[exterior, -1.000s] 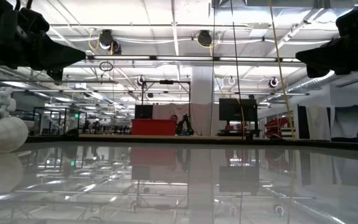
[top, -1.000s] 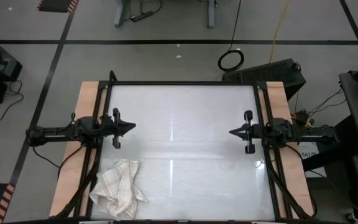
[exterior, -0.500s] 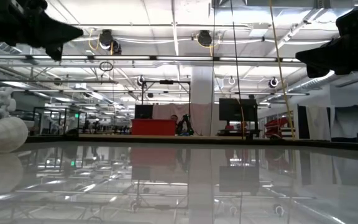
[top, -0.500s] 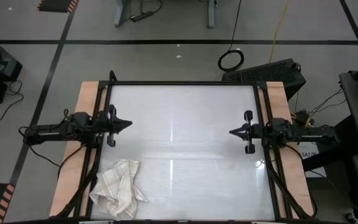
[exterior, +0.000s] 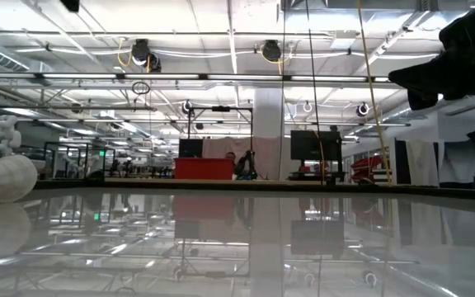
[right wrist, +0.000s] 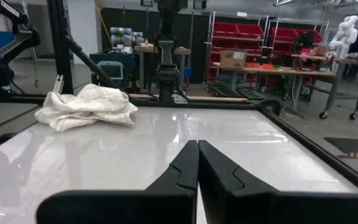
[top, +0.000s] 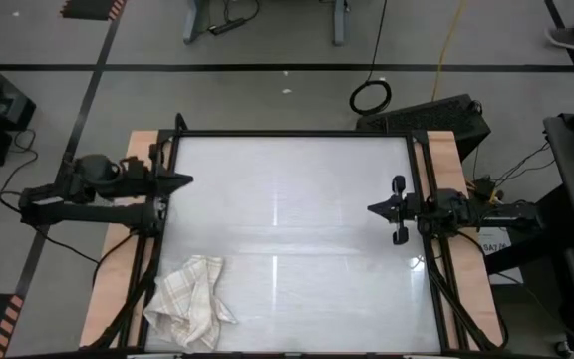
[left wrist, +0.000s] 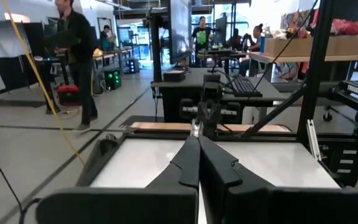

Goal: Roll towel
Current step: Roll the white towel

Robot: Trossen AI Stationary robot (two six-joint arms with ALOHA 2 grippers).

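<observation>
The towel (top: 189,301), cream-white with a beige plaid check, lies crumpled in a heap on the white table top near the near left corner. It also shows in the right wrist view (right wrist: 89,106). My left gripper (top: 185,180) is shut and empty over the table's left edge, well to the far side of the towel; its fingers meet in the left wrist view (left wrist: 197,149). My right gripper (top: 372,209) is shut and empty near the table's right edge, above the table (exterior: 402,78); its fingers meet in the right wrist view (right wrist: 197,146).
A black frame rail (top: 292,134) runs round the glossy white table top, with wooden strips (top: 133,170) outside it at left and right. The towel is the only thing lying on the top. A person (left wrist: 76,56) walks in the room beyond the table's right side.
My left gripper has drawn back toward the table's left edge and a little toward the far edge. It has risen out of the top of the low view. It has closed from slightly open to shut. The towel has not moved.
</observation>
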